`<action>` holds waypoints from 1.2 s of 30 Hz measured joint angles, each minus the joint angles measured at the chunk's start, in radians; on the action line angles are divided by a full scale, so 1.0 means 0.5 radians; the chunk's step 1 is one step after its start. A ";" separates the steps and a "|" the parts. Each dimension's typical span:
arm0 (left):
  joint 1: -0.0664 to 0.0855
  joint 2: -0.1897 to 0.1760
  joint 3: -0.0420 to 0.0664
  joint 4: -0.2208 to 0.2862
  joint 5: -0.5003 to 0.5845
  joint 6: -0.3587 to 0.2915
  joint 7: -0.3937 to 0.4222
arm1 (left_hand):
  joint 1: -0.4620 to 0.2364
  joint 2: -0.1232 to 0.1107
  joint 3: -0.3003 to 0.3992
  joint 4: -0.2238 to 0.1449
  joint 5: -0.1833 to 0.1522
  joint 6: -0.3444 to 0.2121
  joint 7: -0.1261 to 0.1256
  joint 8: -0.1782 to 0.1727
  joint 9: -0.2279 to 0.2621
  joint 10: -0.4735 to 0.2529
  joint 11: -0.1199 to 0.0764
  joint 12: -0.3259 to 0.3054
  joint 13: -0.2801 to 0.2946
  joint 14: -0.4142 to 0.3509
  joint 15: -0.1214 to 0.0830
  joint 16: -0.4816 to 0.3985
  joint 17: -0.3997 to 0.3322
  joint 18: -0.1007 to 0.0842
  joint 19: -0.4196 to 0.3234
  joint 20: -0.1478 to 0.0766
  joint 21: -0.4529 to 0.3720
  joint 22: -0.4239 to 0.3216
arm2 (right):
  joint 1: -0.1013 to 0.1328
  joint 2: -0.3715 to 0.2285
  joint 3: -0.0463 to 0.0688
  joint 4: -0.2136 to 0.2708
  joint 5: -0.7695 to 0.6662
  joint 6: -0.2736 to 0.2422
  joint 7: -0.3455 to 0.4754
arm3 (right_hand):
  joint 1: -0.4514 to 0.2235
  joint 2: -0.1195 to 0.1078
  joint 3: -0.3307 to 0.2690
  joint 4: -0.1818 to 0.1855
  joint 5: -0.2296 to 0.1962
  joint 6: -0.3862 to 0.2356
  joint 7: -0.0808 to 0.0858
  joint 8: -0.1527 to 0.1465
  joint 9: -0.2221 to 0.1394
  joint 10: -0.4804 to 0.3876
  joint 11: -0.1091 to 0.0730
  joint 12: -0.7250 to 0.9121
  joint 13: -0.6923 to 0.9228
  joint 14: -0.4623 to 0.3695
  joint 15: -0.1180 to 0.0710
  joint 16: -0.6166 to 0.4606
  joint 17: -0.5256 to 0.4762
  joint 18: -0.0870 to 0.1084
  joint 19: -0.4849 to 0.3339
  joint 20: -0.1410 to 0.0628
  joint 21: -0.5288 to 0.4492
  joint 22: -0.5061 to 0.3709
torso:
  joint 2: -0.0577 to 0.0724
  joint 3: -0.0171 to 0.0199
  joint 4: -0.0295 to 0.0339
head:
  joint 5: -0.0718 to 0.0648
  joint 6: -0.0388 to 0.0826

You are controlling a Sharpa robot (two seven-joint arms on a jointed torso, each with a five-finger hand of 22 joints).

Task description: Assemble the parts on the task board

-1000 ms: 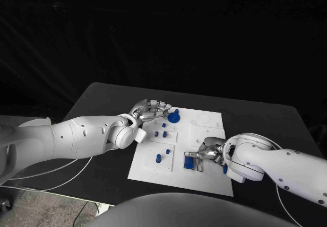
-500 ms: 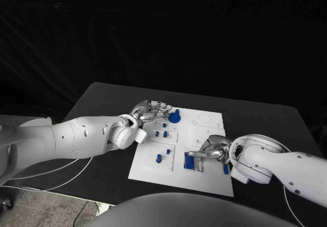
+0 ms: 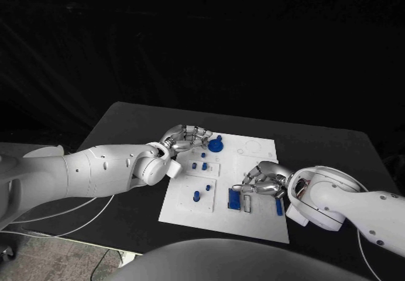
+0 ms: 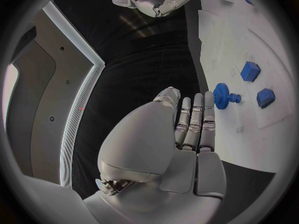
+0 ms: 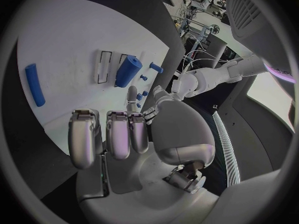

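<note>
Both hands hold nothing, fingers apart: the left hand [image 3: 185, 138] beside the blue gear [image 3: 216, 144], the right hand [image 3: 261, 181] over the task board [image 3: 257, 225].

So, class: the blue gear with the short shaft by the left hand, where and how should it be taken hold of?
Probably by the blue gear's toothed rim, from the board's left edge where the left hand waits. Its shaft points away from that hand, leaving the rim nearest the fingers.

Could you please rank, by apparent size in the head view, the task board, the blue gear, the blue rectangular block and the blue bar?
1. task board
2. blue rectangular block
3. blue gear
4. blue bar, partly hidden by the right arm, so unsure.
</note>
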 measured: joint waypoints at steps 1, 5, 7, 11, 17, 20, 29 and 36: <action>0.000 0.000 0.000 0.000 0.000 0.000 0.000 | 0.000 0.000 0.000 0.000 0.000 0.000 0.000 0.000 0.000 0.000 0.000 0.000 0.000 0.000 0.000 0.000 0.000 0.000 0.000 0.000 0.000 0.000 | -0.004 0.000 0.000 -0.002 -0.003 0.008 0.002 | 0.010 -0.009 -0.009 -0.009 0.000 -0.004 -0.001 0.029 0.038 0.000 0.000 0.000 0.000 0.000 0.000 0.000 0.000 0.000 0.000 0.000 0.000 0.000 | 0.000 -0.0006 0.000 | 0.000 0.000; -0.001 -0.002 0.000 0.000 0.000 0.000 0.000 | 0.000 0.000 0.000 0.000 0.000 0.000 0.000 0.000 0.000 0.007 0.007 0.000 0.000 0.000 0.000 0.000 0.000 0.000 0.000 0.000 0.000 0.000 | -0.029 0.003 -0.001 -0.013 -0.032 0.058 0.004 | 0.088 0.013 -0.079 -0.055 0.000 -0.088 -0.034 0.272 0.380 -0.001 -0.001 0.000 0.000 -0.002 -0.007 0.000 0.000 0.000 0.000 0.000 0.000 0.000 | 0.002 -0.0006 0.001 | -0.002 0.000; -0.001 -0.002 0.000 0.000 0.000 0.001 -0.001 | 0.000 0.000 0.000 0.000 0.000 0.000 0.000 0.000 0.000 0.008 0.007 0.000 0.000 0.000 0.000 0.000 0.000 0.000 0.000 0.000 0.000 0.000 | -0.044 0.008 -0.002 -0.018 -0.055 0.086 0.001 | 0.105 0.015 -0.098 -0.075 0.000 -0.108 -0.043 0.363 0.506 -0.005 -0.024 0.000 0.000 -0.003 -0.012 0.000 0.000 0.000 -0.001 -0.001 0.000 0.000 | 0.002 -0.0004 0.001 | -0.003 0.000; -0.001 -0.004 0.001 0.001 0.000 0.001 -0.001 | 0.008 0.008 0.008 -0.008 0.000 0.000 0.000 0.000 0.000 0.007 0.007 0.000 -0.003 0.000 0.000 0.000 0.000 0.000 0.000 0.000 0.000 0.005 | -0.061 0.020 -0.002 -0.026 -0.107 0.130 -0.005 | 0.132 0.010 -0.124 -0.101 0.008 -0.015 -0.053 0.691 0.586 -0.002 -0.032 0.000 0.000 0.004 -0.019 0.000 0.000 0.000 -0.003 -0.012 0.000 0.000 | 0.003 0.0000 0.003 | -0.002 0.000; -0.001 -0.008 0.000 0.003 0.000 0.002 -0.002 | 0.008 0.008 0.008 -0.008 0.000 0.000 0.000 0.000 0.000 0.007 0.007 0.000 -0.003 0.000 0.000 0.000 0.000 0.000 0.000 0.000 0.000 0.005 | -0.075 0.031 -0.002 -0.036 -0.175 0.169 -0.015 | 0.160 0.016 -0.138 -0.115 0.007 0.062 -0.061 0.938 0.587 0.000 -0.044 0.000 0.000 -0.003 -0.026 0.000 0.000 0.000 -0.007 -0.022 0.000 0.000 | 0.003 0.0002 0.003 | 0.002 0.000; -0.001 -0.009 0.000 0.003 0.000 0.002 -0.002 | 0.008 0.008 0.008 -0.008 0.000 0.000 0.000 0.000 0.000 0.007 0.007 0.000 -0.003 0.000 0.000 0.000 0.000 0.000 0.000 0.000 0.000 0.005 | -0.078 0.035 -0.002 -0.044 -0.199 0.178 -0.019 | 0.174 0.030 -0.144 -0.121 0.033 0.062 -0.061 0.990 0.587 0.000 -0.043 0.000 0.000 0.001 -0.029 0.000 0.000 0.000 -0.007 -0.022 0.000 0.000 | 0.003 0.0000 0.003 | 0.002 0.000; -0.001 -0.008 0.000 0.006 0.000 0.002 -0.003 | 0.008 0.008 0.008 -0.008 0.000 0.000 0.000 0.000 -0.002 0.007 0.007 0.000 -0.004 0.000 0.000 0.000 -0.001 0.000 -0.007 0.007 0.000 0.008 | -0.081 0.044 -0.002 -0.064 -0.234 0.184 -0.026 | 0.230 0.087 -0.118 -0.146 0.301 0.040 -0.083 1.061 0.587 0.000 -0.058 0.000 0.000 -0.003 -0.040 0.000 0.001 0.000 -0.005 -0.034 -0.008 0.001 | 0.002 -0.0006 0.003 | 0.001 0.000; -0.001 -0.008 0.000 0.007 0.000 0.002 -0.004 | 0.008 0.008 0.008 -0.008 0.000 0.000 0.000 0.000 -0.002 0.007 0.007 0.000 -0.004 0.000 0.000 0.000 -0.001 0.000 -0.007 0.007 0.000 0.008 | -0.083 0.059 -0.003 -0.073 -0.236 0.194 -0.021 | 0.264 0.094 -0.084 -0.168 0.519 0.009 -0.095 1.061 0.587 -0.007 -0.065 0.000 -0.001 0.004 -0.047 0.000 0.001 0.000 -0.007 -0.036 -0.015 0.001 | 0.002 -0.0006 0.003 | 0.003 0.000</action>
